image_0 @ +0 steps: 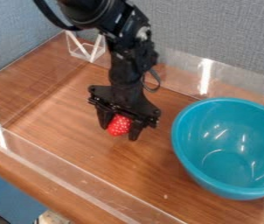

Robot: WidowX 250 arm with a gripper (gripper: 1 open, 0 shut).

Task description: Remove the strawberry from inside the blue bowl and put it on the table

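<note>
Low clear acrylic walls (93, 194) before a gray textured backdrop (216, 31)
</note>
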